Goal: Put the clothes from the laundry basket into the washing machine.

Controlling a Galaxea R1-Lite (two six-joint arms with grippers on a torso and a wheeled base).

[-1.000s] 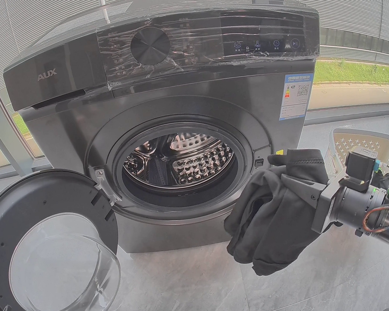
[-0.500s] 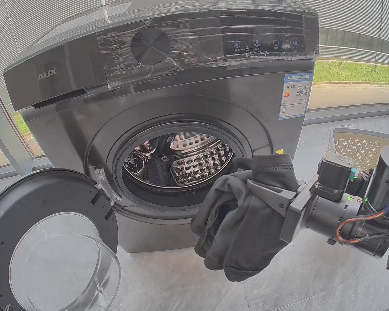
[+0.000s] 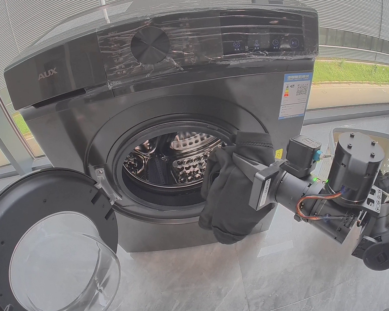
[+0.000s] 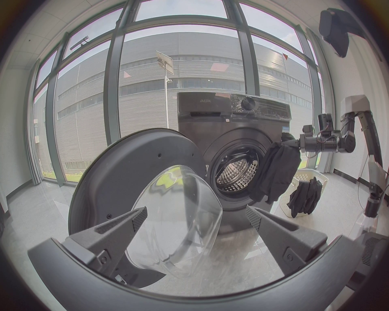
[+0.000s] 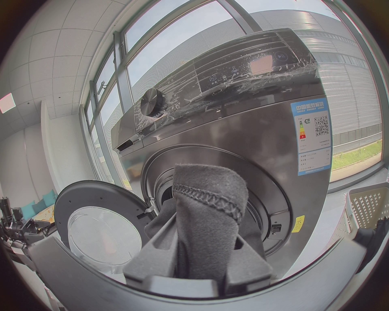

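Observation:
The grey front-loading washing machine (image 3: 167, 95) stands with its round door (image 3: 45, 246) swung wide to the left and its steel drum (image 3: 176, 161) exposed. My right gripper (image 3: 245, 163) is shut on a dark garment (image 3: 230, 191), which hangs at the right rim of the drum opening. From the right wrist, the garment (image 5: 206, 210) bulges up between the two fingers, in front of the opening. The white laundry basket (image 4: 302, 176) stands right of the machine with more dark clothes (image 4: 306, 196) draped over it. My left gripper (image 4: 195, 210) is open and empty, low beside the door.
The open door (image 4: 133, 170) with its clear bowl takes up the floor left of the machine. Grey tiled floor (image 3: 198, 286) lies free in front. Large windows run behind the machine. The basket (image 3: 385, 155) sits close behind my right arm.
My right arm has carried the dark garment leftward, from beside the basket to the right rim of the drum opening. The left gripper has stayed put.

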